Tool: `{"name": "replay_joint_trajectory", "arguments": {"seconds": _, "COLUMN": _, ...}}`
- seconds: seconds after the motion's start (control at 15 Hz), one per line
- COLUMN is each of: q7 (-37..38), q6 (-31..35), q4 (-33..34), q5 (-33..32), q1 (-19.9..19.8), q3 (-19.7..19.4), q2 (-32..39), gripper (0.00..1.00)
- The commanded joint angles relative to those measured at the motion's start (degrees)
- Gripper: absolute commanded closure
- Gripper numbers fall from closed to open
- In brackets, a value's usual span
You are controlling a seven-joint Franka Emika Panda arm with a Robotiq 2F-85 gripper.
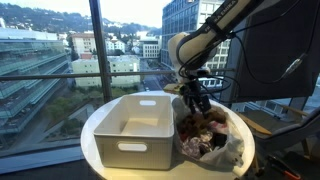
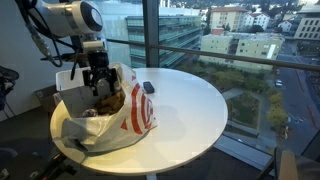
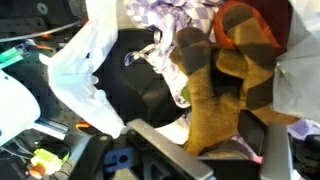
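My gripper (image 3: 200,140) is open above a mustard-brown sock-like cloth (image 3: 215,95) that lies below its fingers. In both exterior views the gripper (image 1: 195,100) (image 2: 97,85) sits just above the open mouth of a white plastic bag (image 1: 236,142) (image 2: 137,112) with red print. The bag holds a pile of mixed clothes (image 1: 203,132) (image 2: 110,103). The wrist view also shows purple-patterned fabric (image 3: 165,15) and the bag's white plastic (image 3: 85,60) around the cloth. A white rectangular bin (image 1: 120,150) (image 2: 66,84) stands right beside the bag.
Bag and bin rest on a round white table (image 1: 90,130) (image 2: 195,115) next to a floor-to-ceiling window. A small dark object (image 2: 148,87) lies on the table behind the bag. Dark equipment (image 1: 280,50) stands beyond the table.
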Motion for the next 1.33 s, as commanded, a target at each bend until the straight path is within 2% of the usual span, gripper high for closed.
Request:
{"name": "replay_joint_trajectory", "arguments": {"seconds": 0.0, "q7": 2.89, "q6": -7.41, "q4": -2.96, "q5": 1.60, "q1": 0.10, "q3": 1.44, "q2": -5.98, "gripper": 0.00}}
{"name": "replay_joint_trajectory", "arguments": {"seconds": 0.27, "q7": -1.72, "q6": -11.54, "q4": -6.78, "q5": 6.88, "q1": 0.06, "q3": 4.07, "q2": -8.78, "gripper": 0.00}}
{"name": "replay_joint_trajectory", "arguments": {"seconds": 0.53, "q7": -4.44, "q6": -9.58, "q4": -9.54, "q5": 11.07, "q1": 0.07, "q3": 5.79, "q2": -6.41, "gripper": 0.00}}
{"name": "replay_joint_trajectory", "arguments": {"seconds": 0.8, "q7": -4.44, "q6": -8.59, "q4": -10.27, "q5": 10.82, "q1": -0.49, "q3": 5.32, "q2": -2.63, "gripper": 0.00}}
{"name": "replay_joint_trajectory", "arguments": {"seconds": 1.27, "q7": -9.78, "q6": -8.24, "q4": -8.64, "q5": 13.81, "q1": -0.80, "q3": 3.89, "q2": 5.57, "gripper": 0.00}}
